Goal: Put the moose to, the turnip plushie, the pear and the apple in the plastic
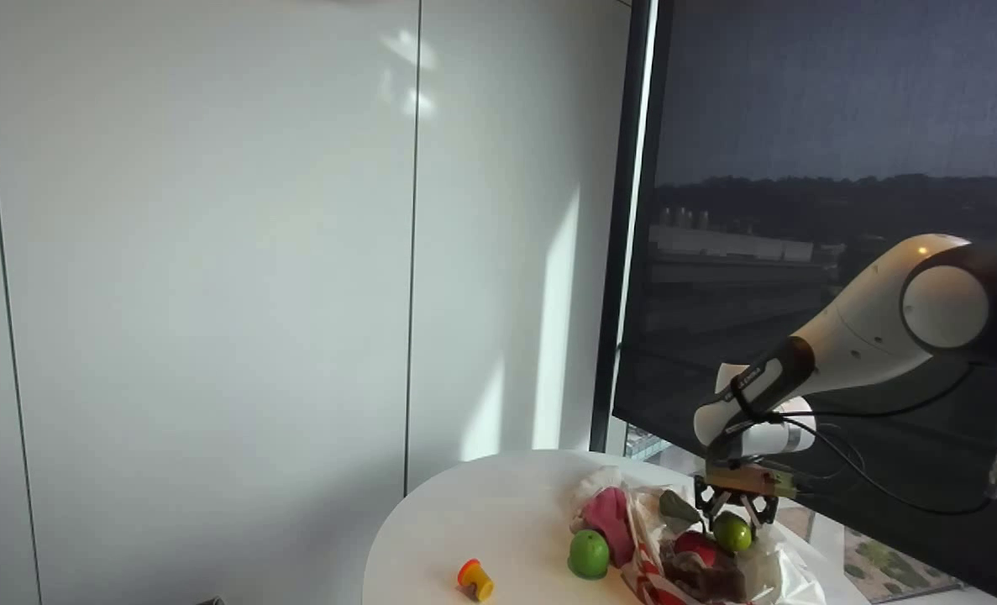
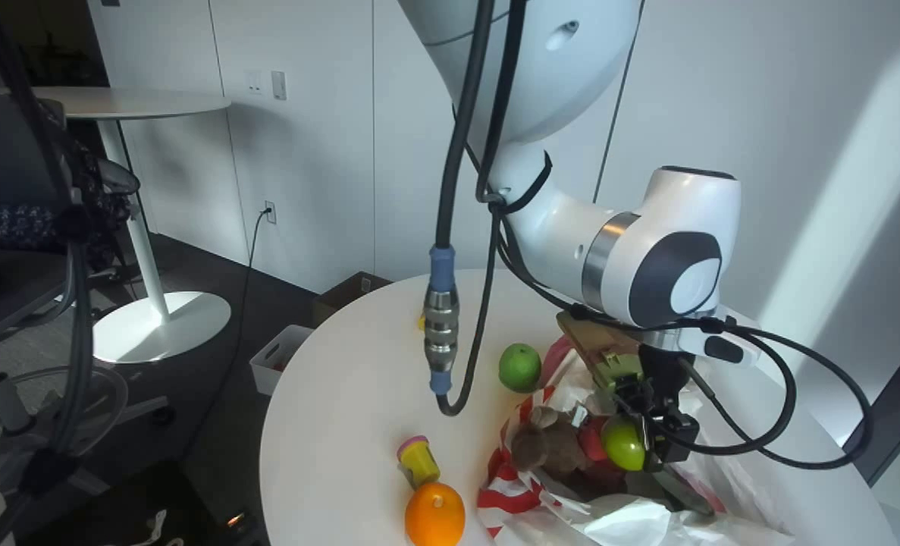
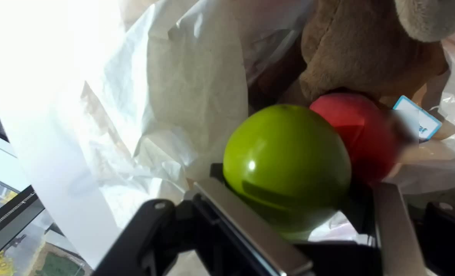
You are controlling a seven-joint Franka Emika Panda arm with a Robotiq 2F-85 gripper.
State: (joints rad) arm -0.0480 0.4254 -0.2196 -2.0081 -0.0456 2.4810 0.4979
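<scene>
White table (image 2: 351, 425), gripper (image 3: 293, 188) clamped on yellow-green fruit (image 3: 284, 157), partly blurred tag (image 3: 422, 119) ending "ar"

Office-type interior, identifiable as follows. In an exterior view: wheeled office chair (image 2: 14, 288) at nine o'clock; round pedestal table (image 2: 146, 104) at ten o'clock, before pale panelled walls (image 2: 305, 171) with a power outlet (image 2: 270, 212) between nine and ten o'clock. In an exterior view: dark window shade (image 1: 800, 109) at two o'clock, with buildings (image 1: 729, 242) and a hilly skyline (image 1: 876, 195) dimly visible through it; white round tabletop (image 1: 439, 538) at six o'clock.
</scene>
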